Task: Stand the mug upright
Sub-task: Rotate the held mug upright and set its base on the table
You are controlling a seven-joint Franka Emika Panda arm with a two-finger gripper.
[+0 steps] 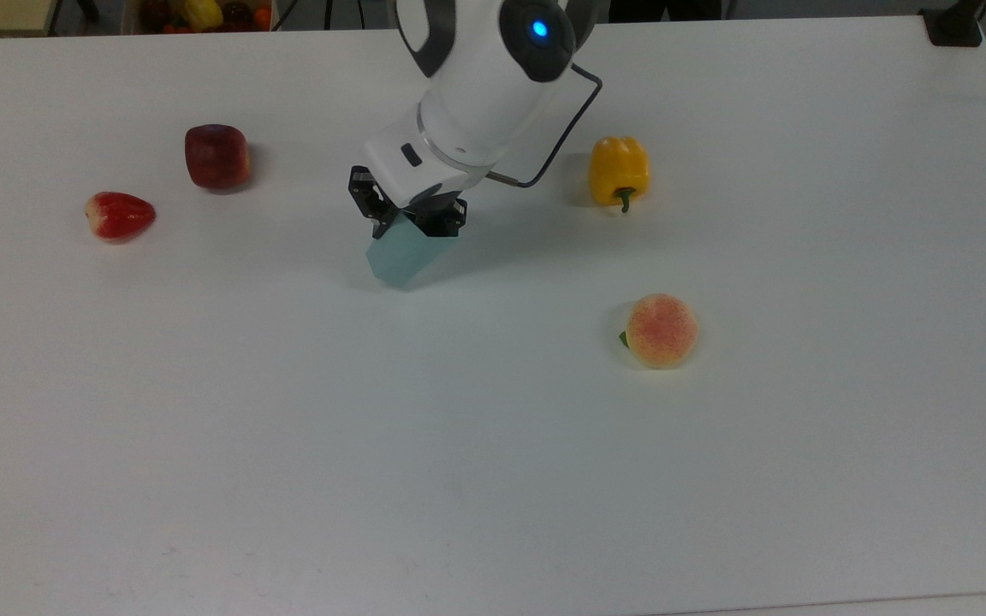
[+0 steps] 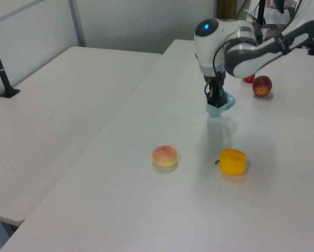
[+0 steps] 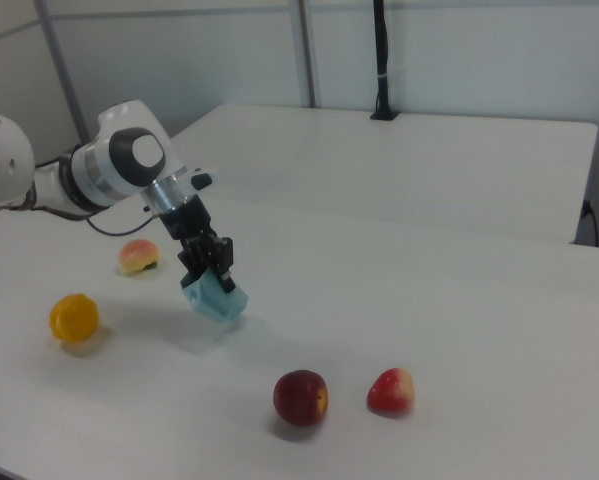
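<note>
**Robot Arm Grips Tilted Blue Mug Among Scattered Fruit**

A Franka arm's gripper point(image 1: 407, 214) is clamped on the rim end of a pale blue faceted mug point(image 1: 399, 257), which hangs tilted with its narrow base pointing down toward the white table point(image 1: 493, 479). In the right view the mug point(image 3: 216, 298) leans at an angle, its lower edge at or just above the tabletop; whether it touches cannot be told. In the top view, a yellow bell pepper point(image 1: 620, 171) lies at about two o'clock from the mug, a peach point(image 1: 661, 330) at four o'clock, and a dark red apple point(image 1: 217, 156) and a strawberry point(image 1: 119, 216) lie well apart toward nine and ten o'clock.
</note>
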